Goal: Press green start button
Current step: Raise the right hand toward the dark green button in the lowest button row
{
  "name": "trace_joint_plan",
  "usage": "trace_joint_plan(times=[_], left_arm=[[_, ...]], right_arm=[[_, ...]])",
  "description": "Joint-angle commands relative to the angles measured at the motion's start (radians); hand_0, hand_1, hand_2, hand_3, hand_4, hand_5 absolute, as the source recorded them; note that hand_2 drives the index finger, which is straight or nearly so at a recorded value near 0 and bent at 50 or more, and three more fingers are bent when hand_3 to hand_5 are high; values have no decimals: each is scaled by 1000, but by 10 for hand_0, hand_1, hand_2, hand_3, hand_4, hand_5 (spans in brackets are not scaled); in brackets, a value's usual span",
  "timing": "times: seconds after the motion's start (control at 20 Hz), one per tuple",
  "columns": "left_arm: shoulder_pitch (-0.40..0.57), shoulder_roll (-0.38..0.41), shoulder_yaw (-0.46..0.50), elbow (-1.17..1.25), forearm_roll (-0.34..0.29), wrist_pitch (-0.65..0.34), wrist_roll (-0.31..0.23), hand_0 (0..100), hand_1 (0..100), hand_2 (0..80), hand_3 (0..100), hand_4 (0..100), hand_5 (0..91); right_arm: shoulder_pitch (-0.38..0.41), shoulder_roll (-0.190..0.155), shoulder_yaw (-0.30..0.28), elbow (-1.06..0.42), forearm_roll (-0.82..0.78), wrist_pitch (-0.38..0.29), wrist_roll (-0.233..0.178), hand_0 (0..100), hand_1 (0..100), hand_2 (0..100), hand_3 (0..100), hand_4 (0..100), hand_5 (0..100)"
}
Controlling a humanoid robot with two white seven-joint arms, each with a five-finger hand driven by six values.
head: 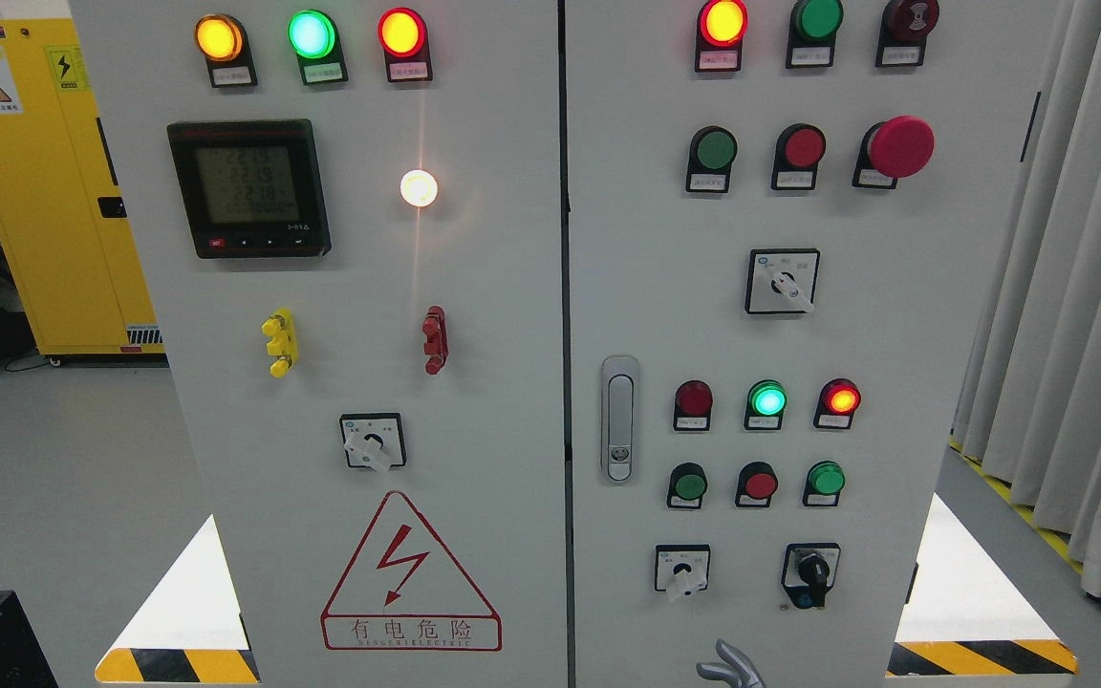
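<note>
A grey electrical cabinet (512, 315) with two doors fills the view. The right door carries three unlit green buttons: one in the upper row (714, 150), and two in the lower row, at its left (690, 484) and at its right (826, 478). Their labels are too small to read. A lit green lamp (766, 398) glows above the lower row. Only the tips of my right hand (727, 666) show at the bottom edge, below the lower buttons and apart from them. Its fingers are loosely spread and hold nothing. My left hand is out of view.
Red buttons (759, 484) sit beside the green ones, and a big red mushroom button (899, 146) is at the upper right. Rotary switches (682, 570), a door latch (618, 419) and a meter (248, 187) also stand on the panel. Curtains (1076, 287) hang at the right; a yellow cabinet (44, 191) stands at the left.
</note>
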Motion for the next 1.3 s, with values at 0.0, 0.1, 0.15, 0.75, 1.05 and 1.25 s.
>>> trace_joint_plan(times=[0.0, 0.1, 0.15, 0.75, 1.05, 1.25], left_arm=[[0, 0, 0, -1, 0, 0, 0, 120, 556, 0, 0, 0, 0], [0, 0, 0, -1, 0, 0, 0, 120, 556, 0, 0, 0, 0], [0, 0, 0, 0, 0, 0, 0, 120, 556, 0, 0, 0, 0], [0, 0, 0, 0, 0, 0, 0, 120, 556, 0, 0, 0, 0], [0, 0, 0, 0, 0, 0, 0, 120, 556, 0, 0, 0, 0], [0, 0, 0, 0, 0, 0, 0, 120, 556, 0, 0, 0, 0]], right_arm=[[-79, 0, -66, 10, 258, -3, -2, 521, 922, 0, 936, 1000, 1000], [-134, 0, -75, 25, 308, 3, -2, 545, 933, 0, 977, 1000, 1000], [-157, 0, -86, 33, 339, 3, -2, 558, 937, 0, 995, 1000, 1000], [-336, -6, -92, 141, 493, 54, 4, 629, 940, 45, 1000, 1000, 1000], [-375, -5, -69, 171, 493, 57, 9, 708, 950, 45, 1000, 1000, 1000], [-383, -3, -57, 187, 494, 57, 9, 738, 953, 45, 1000, 1000, 1000]])
